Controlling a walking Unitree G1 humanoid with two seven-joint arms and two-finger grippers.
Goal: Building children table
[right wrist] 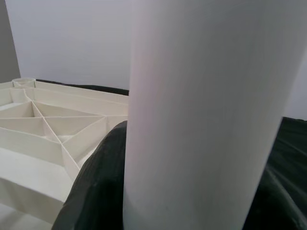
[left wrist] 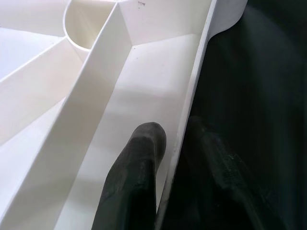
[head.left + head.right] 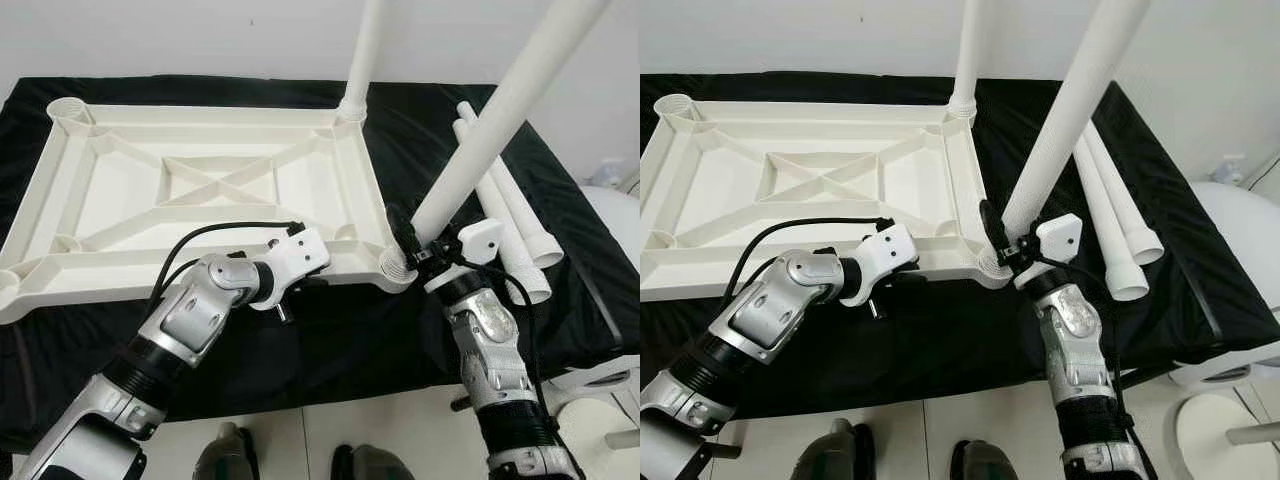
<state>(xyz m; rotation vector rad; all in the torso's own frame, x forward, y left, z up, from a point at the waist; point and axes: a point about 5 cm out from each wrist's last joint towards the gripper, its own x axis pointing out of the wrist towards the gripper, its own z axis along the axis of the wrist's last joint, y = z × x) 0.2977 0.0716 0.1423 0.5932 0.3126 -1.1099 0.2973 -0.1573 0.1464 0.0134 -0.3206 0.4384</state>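
White ribbed plastic tabletop lay upside down on black cloth; left gripper pinched its near rim; right gripper clamped tilted white plastic leg tube at near-right corner socket; two spare tubes alongside.

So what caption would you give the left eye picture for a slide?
Right claw fits a white leg into the upturned tabletop's corner while left claw pinches its rim.

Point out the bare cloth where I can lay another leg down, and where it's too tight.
Bare black cloth runs along the near edge, between the tabletop and the cloth's front edge. It is crowded at the near right corner, where the right gripper holds a leg, and beside it where spare legs lie.
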